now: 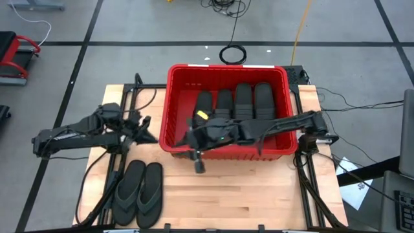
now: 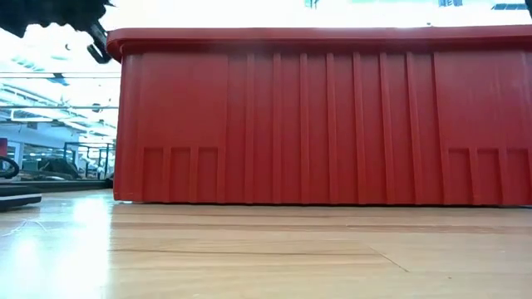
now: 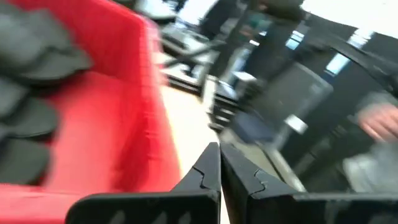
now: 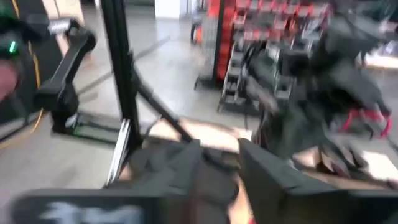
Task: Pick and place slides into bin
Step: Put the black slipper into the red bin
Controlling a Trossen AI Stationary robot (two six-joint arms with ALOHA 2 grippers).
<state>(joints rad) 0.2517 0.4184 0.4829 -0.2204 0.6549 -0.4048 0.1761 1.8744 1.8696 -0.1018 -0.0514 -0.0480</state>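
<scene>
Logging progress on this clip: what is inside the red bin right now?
The bin holds black slides lying side by side, about four showing. The right arm reaches across it and covers the near part, so any slides beneath cannot be counted.

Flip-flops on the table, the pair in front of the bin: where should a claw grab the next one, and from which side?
Take the outer flip-flop, the one farther from its mate, by its free long edge, coming from above. The pair lies flat, side by side and apparently touching, so the inner edges leave no finger room. The left claw is nearest, shut; the right claw hangs over the bin's front rim.
</scene>
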